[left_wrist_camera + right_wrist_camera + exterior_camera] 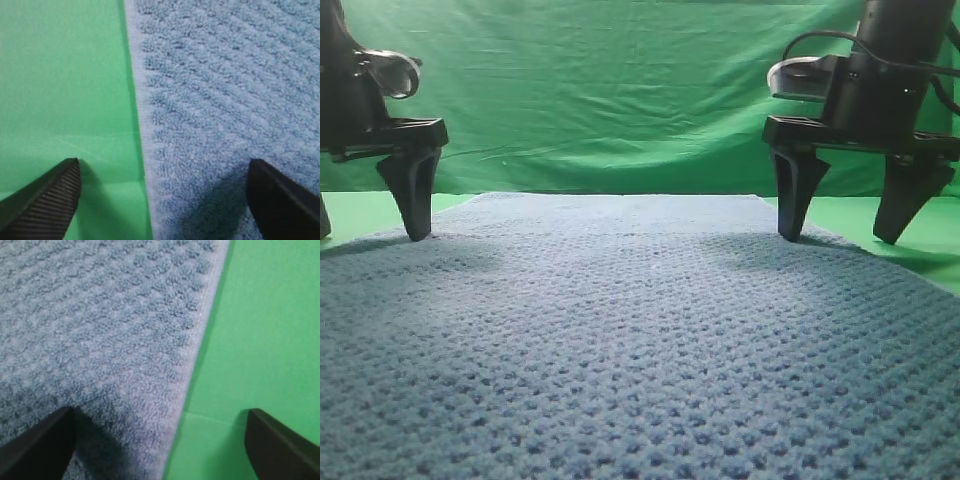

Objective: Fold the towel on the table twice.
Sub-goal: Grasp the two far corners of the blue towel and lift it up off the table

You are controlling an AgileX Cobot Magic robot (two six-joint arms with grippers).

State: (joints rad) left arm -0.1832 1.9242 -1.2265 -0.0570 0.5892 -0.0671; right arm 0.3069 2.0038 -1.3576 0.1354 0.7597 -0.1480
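While both black grippers stand with fingers spread wide, the blue-grey waffle-weave towel lies flat on the bright-green table; left gripper straddles its left hem; right gripper straddles its right hem.

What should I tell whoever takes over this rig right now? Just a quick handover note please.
Left gripper: open, straddling the towel's left hem, holding nothing.
Right gripper: open, straddling the right hem, holding nothing.
Towel: lies spread flat on the table, no fold visible.
Done: both grippers are placed at the side edges.
Left: grip the edges, make the first fold, then the second.
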